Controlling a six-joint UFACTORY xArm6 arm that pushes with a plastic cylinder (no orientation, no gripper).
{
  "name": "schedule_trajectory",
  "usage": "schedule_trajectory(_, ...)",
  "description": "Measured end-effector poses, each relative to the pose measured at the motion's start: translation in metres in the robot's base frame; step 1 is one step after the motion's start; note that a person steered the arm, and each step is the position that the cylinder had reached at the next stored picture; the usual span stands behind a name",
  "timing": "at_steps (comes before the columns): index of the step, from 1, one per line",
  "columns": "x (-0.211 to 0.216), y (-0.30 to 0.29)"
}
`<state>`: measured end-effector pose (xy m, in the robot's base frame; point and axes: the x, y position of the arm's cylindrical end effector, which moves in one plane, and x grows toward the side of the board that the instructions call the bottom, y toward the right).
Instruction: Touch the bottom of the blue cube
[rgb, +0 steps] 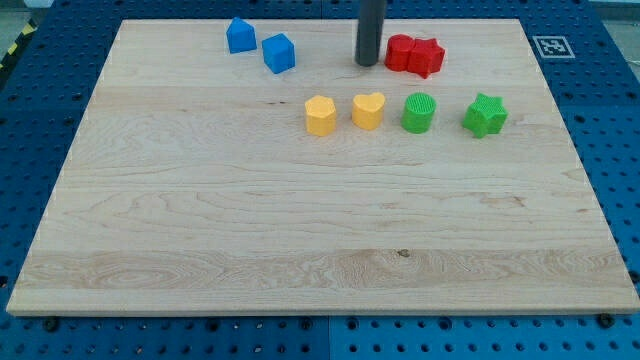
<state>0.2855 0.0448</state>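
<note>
My tip (368, 64) stands on the board (300, 230) near the view's top. Just to its right lie the red block (400, 51) and the red star (428, 58), touching each other. To its left sits the blue cube (279, 53), then the other blue block (241, 35) farther left. Below my tip runs a row: yellow hexagon (320, 115), yellow heart (368, 110) directly beneath, green cylinder (419, 112), green star (485, 115)

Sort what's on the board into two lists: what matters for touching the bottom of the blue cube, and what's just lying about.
Belongs to the job:
- blue cube
- my tip, to the view's right of the cube, beside the red blocks

Just lying about:
- other blue block
- two red blocks
- yellow hexagon
- yellow heart
- green cylinder
- green star
</note>
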Motion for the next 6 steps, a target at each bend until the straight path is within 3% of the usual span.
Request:
schedule_trajectory(1,0.020,-0.040)
schedule_trajectory(6,0.020,-0.123)
